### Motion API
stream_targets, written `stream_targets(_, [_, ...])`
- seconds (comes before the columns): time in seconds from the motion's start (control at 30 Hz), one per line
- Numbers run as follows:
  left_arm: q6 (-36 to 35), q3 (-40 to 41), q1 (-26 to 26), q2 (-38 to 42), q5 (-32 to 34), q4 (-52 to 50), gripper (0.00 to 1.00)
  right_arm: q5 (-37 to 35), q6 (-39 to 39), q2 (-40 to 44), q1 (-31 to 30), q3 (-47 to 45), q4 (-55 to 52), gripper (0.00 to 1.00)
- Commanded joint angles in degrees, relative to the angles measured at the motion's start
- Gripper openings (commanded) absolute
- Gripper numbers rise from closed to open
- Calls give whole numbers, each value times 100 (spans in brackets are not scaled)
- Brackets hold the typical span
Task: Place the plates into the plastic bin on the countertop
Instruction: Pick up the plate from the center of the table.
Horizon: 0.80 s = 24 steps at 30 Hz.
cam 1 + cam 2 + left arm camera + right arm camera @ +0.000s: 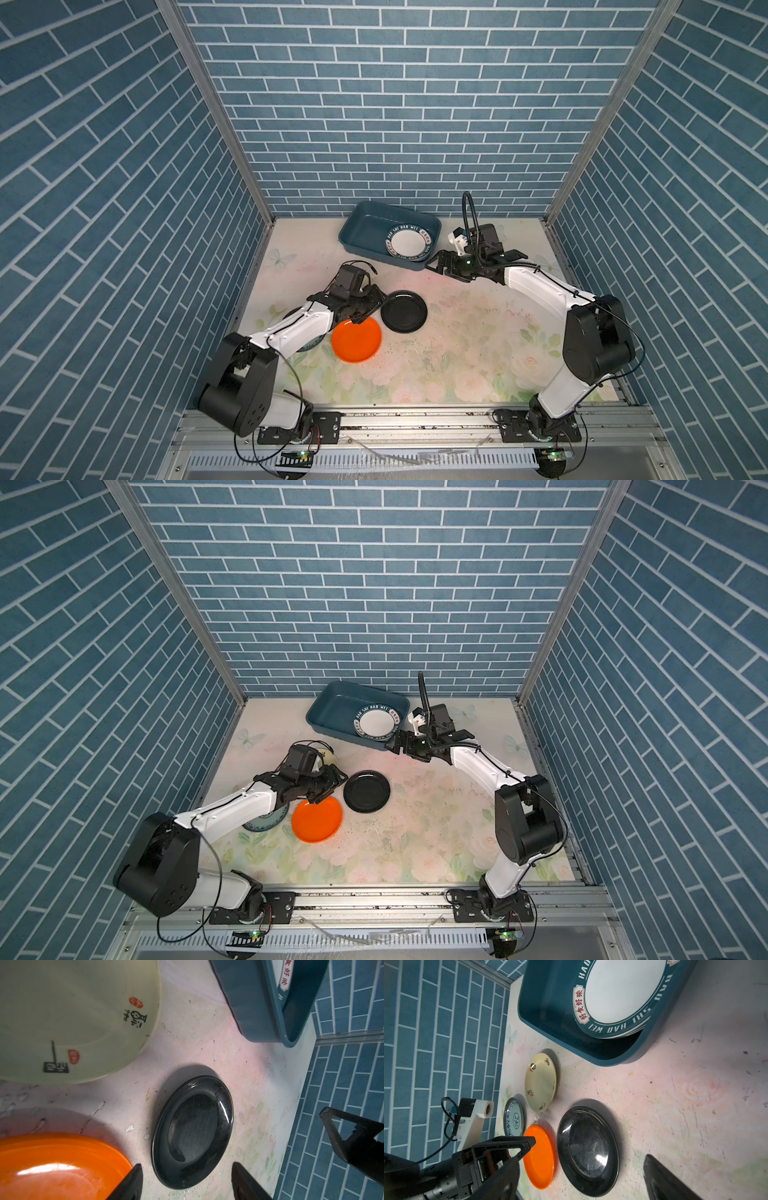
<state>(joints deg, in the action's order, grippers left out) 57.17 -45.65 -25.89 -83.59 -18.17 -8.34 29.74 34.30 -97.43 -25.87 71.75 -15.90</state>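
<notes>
The plastic bin (pixel 368 230) stands at the back of the countertop (pixel 457 332), holding a stack of white plates (pixel 409 242) with lettered teal rims. A black plate (pixel 404 311) and an orange plate (pixel 356 340) lie side by side at mid-table. A pale yellow plate (pixel 328 756) shows behind my left wrist. A teal patterned plate (pixel 266 823) lies under my left arm. My left gripper (pixel 371 309) is open and empty. One of its fingers is over the orange plate's rim, and the black plate's (pixel 193 1132) near edge lies between its fingers. My right gripper (pixel 434 266) is open and empty beside the bin's near right corner.
Blue brick-pattern walls close in the back and both sides. A metal rail with both arm bases runs along the front edge. The right half of the countertop, in front of my right arm, holds no objects.
</notes>
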Motion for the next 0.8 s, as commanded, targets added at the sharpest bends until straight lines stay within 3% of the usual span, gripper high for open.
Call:
stream_targets(0.0, [-403,-331,-21,-446,-348,242,68,-334,423,-222,-146,-168,277,93])
stream_targets(0.37, [-1959,-1337,22,-1377,-307,-1145,66,-1351,1108,-619,-552,-378,202,90])
stream_targets(0.77, [-2438,-1241,133,-1757,-812,-1100,66,-1380,1499,-1044,-840,-315,235,91])
